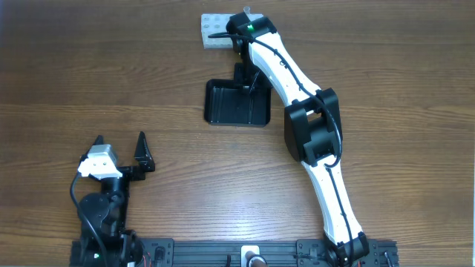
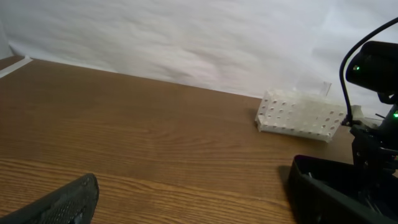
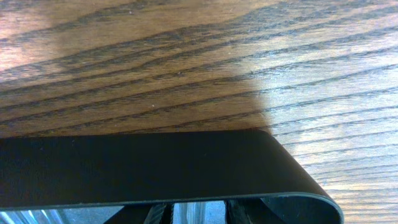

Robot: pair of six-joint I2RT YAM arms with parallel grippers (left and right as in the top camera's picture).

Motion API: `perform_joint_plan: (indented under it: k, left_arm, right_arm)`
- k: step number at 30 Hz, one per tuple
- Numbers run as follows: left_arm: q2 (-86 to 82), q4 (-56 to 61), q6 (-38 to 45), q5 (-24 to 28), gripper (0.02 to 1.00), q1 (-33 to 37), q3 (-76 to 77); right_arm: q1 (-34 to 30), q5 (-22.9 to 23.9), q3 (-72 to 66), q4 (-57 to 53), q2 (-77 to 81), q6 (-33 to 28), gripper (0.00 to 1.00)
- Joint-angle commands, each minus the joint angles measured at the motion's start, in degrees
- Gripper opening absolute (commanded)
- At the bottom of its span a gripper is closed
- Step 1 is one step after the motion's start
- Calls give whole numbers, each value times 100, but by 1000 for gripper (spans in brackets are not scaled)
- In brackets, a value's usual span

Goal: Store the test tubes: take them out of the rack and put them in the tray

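Right gripper (image 1: 243,77) is over the far rim of the black tray (image 1: 210,104), on the rack side. It's open narrow; can't tell whether it's holding anything. White rack (image 1: 215,31) sits just beyond the tray, not touching it. One clear test tube (image 2: 325,89) stands up at the rack's corner. Left gripper (image 1: 121,145) is spread wide near its own base, well apart from the tray, over bare counter (image 1: 111,59).

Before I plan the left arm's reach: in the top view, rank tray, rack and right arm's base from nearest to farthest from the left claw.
1. Tray, up and to the right of the left claw, mid-table.
2. Rack, beyond the tray, near the top edge.
3. Right arm's base, at the bottom right.
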Motion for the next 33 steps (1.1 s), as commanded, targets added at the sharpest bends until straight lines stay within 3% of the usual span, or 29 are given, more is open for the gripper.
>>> perform_joint_plan:
  k: [1,10,17,21,24,29,33]
  left_arm:
    - [-28,-13,103,76,998,26,-24]
    - [-28,-13,103,76,998,26,-26]
    - [-28,-13,103,76,998,26,-24]
    - [-28,-13,103,76,998,26,-24]
    - [-28,-13,103,76,998,26,-24]
    - [-28,-13,103,76,998,26,-24]
    - [-28,-13,103,76,998,26,-24]
  right_arm:
    - [35,-142,247,-127,-83,-9,266]
    - [37,-164,732,-632,-680,-83,297]
    - [37,938,750,125,-1180,-494,356]
    - [48,1423,750,881,-1220,-872,489]
    - [74,1759,750,1366,-1217,-909,531]
    - [61,2192,745,2028,-1182,-911,586]
    - [22,2229,745,2538,-1062,-1069,638]
